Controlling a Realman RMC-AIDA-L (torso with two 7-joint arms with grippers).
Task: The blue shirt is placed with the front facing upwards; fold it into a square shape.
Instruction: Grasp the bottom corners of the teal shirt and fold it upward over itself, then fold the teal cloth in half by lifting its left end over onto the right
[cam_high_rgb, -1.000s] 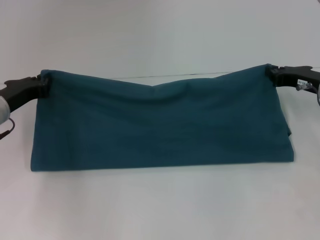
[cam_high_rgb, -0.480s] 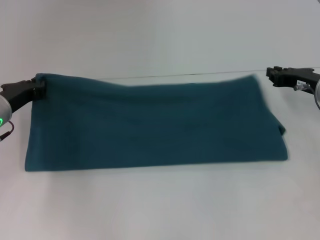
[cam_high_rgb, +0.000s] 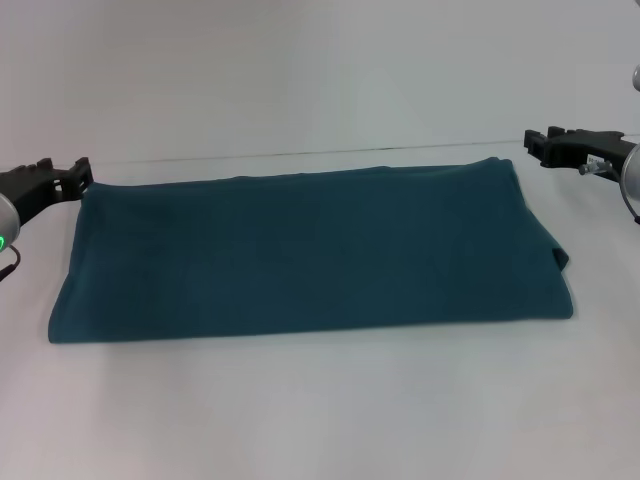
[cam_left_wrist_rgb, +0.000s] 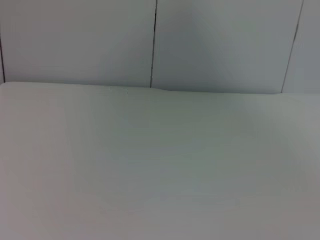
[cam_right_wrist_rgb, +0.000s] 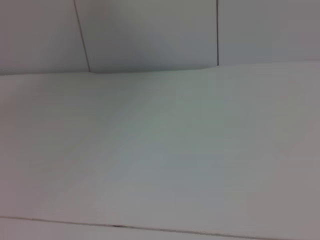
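Observation:
The blue shirt (cam_high_rgb: 310, 250) lies flat on the white table (cam_high_rgb: 320, 410) as a wide folded rectangle, plain teal side up, no print showing. My left gripper (cam_high_rgb: 76, 176) hovers open just off the shirt's far left corner, holding nothing. Open as well, my right gripper (cam_high_rgb: 537, 146) hangs a little beyond the far right corner, clear of the cloth. A small flap of fabric sticks out at the shirt's right edge (cam_high_rgb: 562, 258). Neither wrist view shows the shirt or any fingers.
The white table top (cam_left_wrist_rgb: 160, 165) runs out to a grey panelled wall (cam_left_wrist_rgb: 225, 45) with dark seams. A thin line (cam_high_rgb: 300, 153) crosses the table just behind the shirt. The right wrist view holds only bare table (cam_right_wrist_rgb: 160, 150) and wall.
Both grippers held the shirt's top edge raised a second ago. The right one let go first, then the left, and the cloth dropped flat. Both grippers now stand slightly clear of it.

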